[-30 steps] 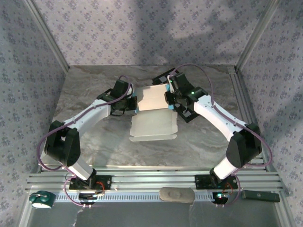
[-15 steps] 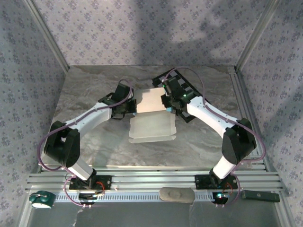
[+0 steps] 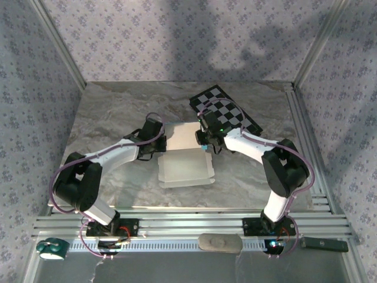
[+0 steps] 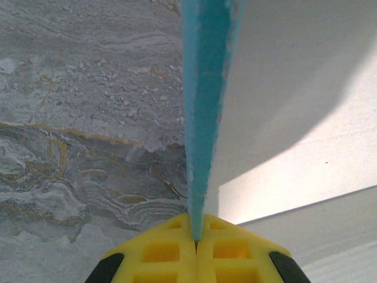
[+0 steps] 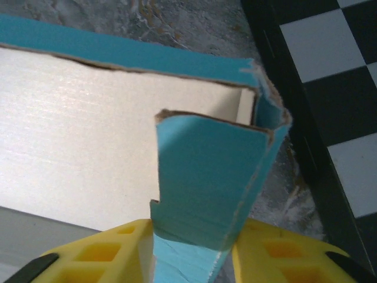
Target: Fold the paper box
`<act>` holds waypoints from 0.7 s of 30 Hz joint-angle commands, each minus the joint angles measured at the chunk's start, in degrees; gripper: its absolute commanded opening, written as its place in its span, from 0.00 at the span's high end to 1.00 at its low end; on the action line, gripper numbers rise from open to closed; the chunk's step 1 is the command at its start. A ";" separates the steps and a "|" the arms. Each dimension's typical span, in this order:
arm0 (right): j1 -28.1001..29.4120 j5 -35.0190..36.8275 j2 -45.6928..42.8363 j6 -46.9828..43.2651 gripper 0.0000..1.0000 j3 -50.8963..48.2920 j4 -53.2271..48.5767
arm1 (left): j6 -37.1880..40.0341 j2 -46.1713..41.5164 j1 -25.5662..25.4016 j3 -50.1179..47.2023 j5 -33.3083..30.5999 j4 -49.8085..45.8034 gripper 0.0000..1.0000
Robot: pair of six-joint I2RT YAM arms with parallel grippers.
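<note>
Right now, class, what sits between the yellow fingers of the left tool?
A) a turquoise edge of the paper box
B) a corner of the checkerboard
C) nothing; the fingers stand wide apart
A: in the left wrist view the left tool is shut on the thin turquoise edge of the paper box.

The frame edge cuts off the checkerboard [image 5: 330, 53] and paper box [image 5: 76, 135].

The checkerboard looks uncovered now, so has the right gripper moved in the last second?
Yes. In the top view the right gripper has come off the checkerboard toward the near edge and slightly left, ending at the paper box.
</note>
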 commanded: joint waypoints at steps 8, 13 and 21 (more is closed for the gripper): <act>-0.36 -5.59 -2.88 -0.54 0.48 -6.01 2.20 | 2.09 -0.53 0.24 -0.18 -1.72 2.80 1.00; 0.01 -5.19 -5.40 -0.56 0.43 -9.23 2.48 | 2.36 -1.08 0.28 -0.96 -1.96 3.82 1.00; 4.78 7.38 -5.54 1.56 0.49 -10.09 -0.96 | 3.32 -4.91 -1.24 -6.84 -6.56 11.21 1.00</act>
